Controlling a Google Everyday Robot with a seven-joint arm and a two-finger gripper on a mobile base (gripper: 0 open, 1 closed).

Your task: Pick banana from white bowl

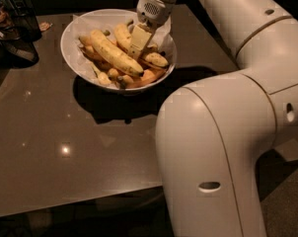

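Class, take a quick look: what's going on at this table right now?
A white one-armed robot is working at a white bowl of bananas on a dark table. Its claw sits low inside the bowl, right against the long speckled banana. That banana lies on the pile, not yet lifted. Whether the claw has gripped it can't be seen.

Dim, warm light from above leaves small glare spots on the glossy bench (40,112) and a heavy shadow in front of the white bowl (67,39). The tool (138,44), lit pale, sits low inside the bowl; far corners go black.
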